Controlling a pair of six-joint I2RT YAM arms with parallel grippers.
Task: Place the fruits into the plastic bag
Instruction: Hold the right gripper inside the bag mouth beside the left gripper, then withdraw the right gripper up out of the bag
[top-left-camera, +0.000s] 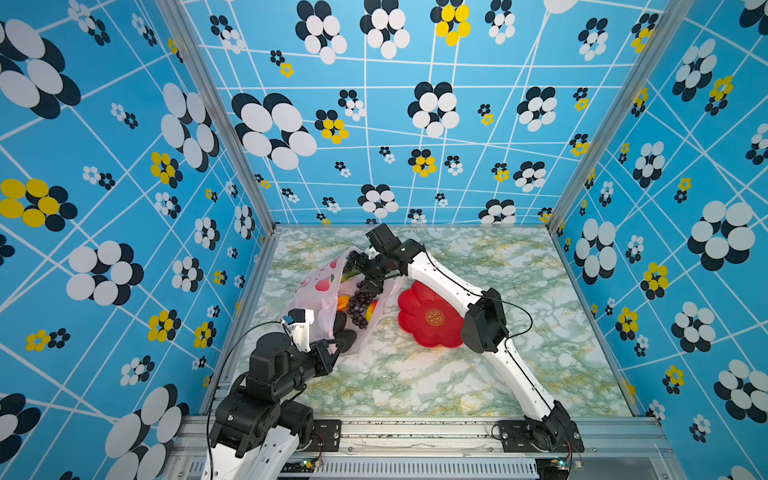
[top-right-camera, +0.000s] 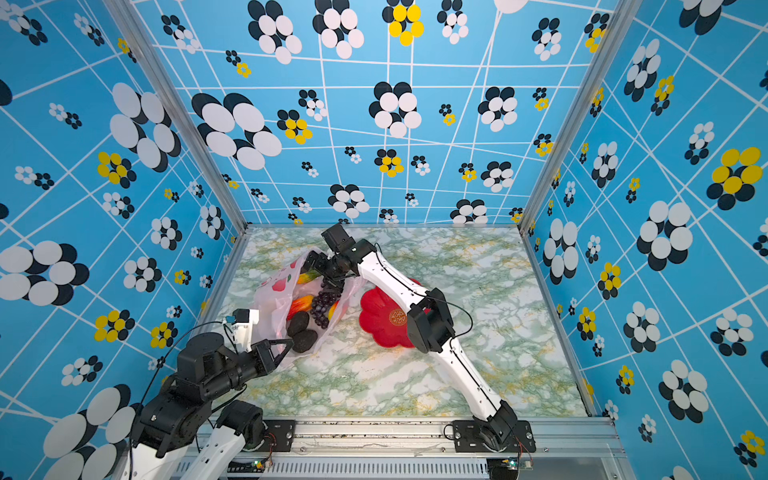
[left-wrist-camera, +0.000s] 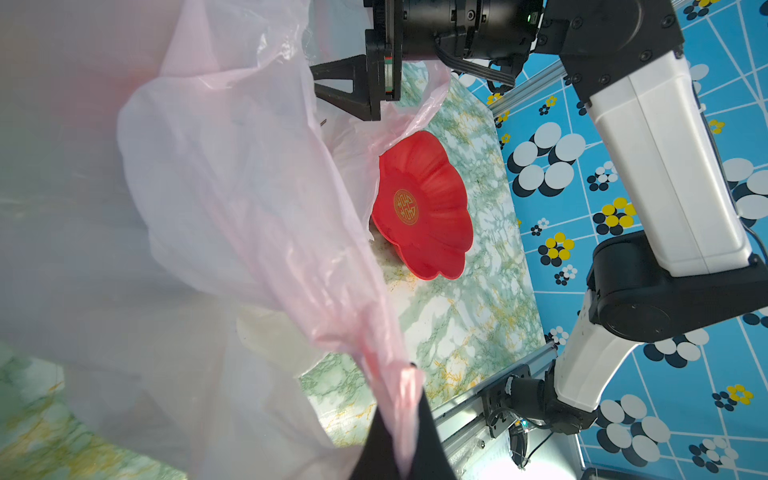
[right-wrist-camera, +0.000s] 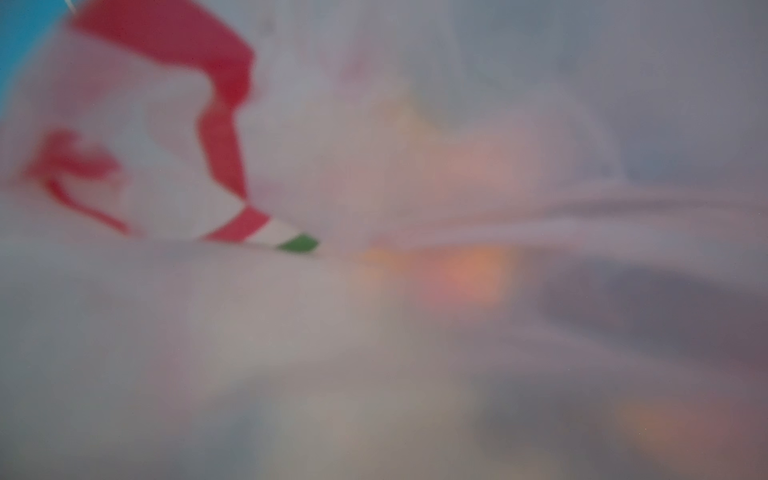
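Observation:
In both top views the plastic bag (top-left-camera: 316, 286) (top-right-camera: 274, 291) lies on its side at the left of the table. The fruits show inside it: a purple grape bunch (top-left-camera: 360, 307) (top-right-camera: 323, 305), an orange-red mango (top-left-camera: 343, 302), a green-yellow oblong (top-left-camera: 349, 274) and two dark avocados (top-right-camera: 298, 323). My left gripper (top-left-camera: 340, 344) (left-wrist-camera: 401, 432) is shut on the bag's near rim, pink plastic pinched between its dark fingers. My right gripper (top-left-camera: 363, 275) (top-right-camera: 322, 274) stands open at the bag's far mouth, above the grapes. The right wrist view is veiled by blurred bag (right-wrist-camera: 374, 291) film.
An empty red flower-shaped dish (top-left-camera: 428, 318) (left-wrist-camera: 424, 208) sits just right of the bag, partly under my right forearm (top-left-camera: 449, 282). The marble-patterned table (top-left-camera: 436, 382) is walled by blue flowered panels, with a metal rail (top-left-camera: 415, 428) along its front edge.

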